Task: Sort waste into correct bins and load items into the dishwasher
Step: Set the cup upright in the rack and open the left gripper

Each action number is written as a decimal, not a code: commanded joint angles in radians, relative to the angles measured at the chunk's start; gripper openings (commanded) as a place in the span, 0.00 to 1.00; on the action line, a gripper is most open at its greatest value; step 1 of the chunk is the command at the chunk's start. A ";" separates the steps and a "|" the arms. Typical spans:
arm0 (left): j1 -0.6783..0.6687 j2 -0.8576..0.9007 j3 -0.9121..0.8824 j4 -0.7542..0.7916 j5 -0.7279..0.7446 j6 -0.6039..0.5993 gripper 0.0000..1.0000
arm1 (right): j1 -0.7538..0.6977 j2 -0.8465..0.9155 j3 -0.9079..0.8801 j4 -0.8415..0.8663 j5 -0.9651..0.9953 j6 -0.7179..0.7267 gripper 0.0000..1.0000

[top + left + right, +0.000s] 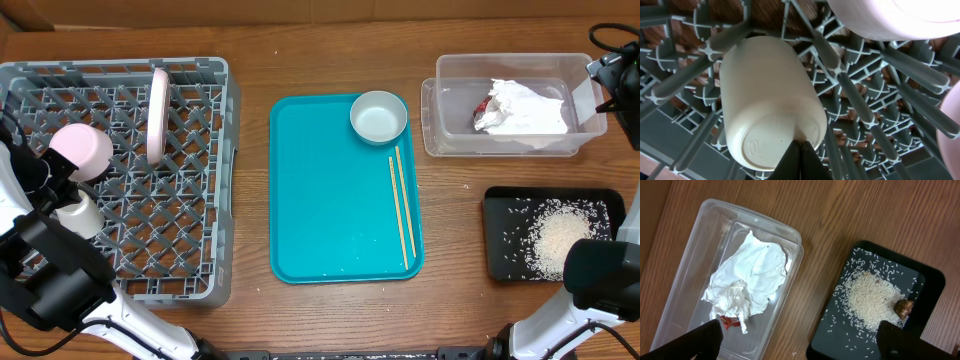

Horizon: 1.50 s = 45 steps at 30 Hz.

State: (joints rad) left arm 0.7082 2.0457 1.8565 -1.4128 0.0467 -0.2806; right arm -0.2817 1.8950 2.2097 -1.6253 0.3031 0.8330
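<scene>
A grey dish rack (180, 200) fills the left edge of the table (250, 320). In it the left gripper (801, 157), fingers pressed together and holding nothing, sits against a white cup (770, 100). On the central teal tray (320, 200), a saucer-bowl (379, 117) occupies the far right corner, and two chopsticks (402, 205) lie far-to-near along the right edge. They are probably nearer the right gripper (802, 342), whose jaws are wide apart and empty.

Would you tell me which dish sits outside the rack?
The pale saucer-bowl on the teal tray; plate, pink bowl and cup sit in the rack.
</scene>
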 commanded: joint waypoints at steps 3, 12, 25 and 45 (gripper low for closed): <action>0.017 0.007 0.010 -0.032 -0.137 -0.077 0.04 | -0.003 -0.016 0.008 0.000 0.010 -0.003 1.00; 0.068 0.006 0.224 -0.182 -0.207 -0.170 0.04 | -0.003 -0.016 0.008 0.000 0.010 -0.003 1.00; 0.031 0.008 0.183 -0.077 0.050 0.012 0.04 | -0.003 -0.016 0.008 0.000 0.010 -0.003 1.00; 0.051 0.006 0.039 -0.047 -0.205 -0.152 0.04 | -0.003 -0.016 0.008 0.000 0.010 -0.003 1.00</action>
State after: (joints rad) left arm 0.7292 2.0521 1.8900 -1.4471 -0.0570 -0.3592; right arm -0.2817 1.8950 2.2097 -1.6257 0.3031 0.8330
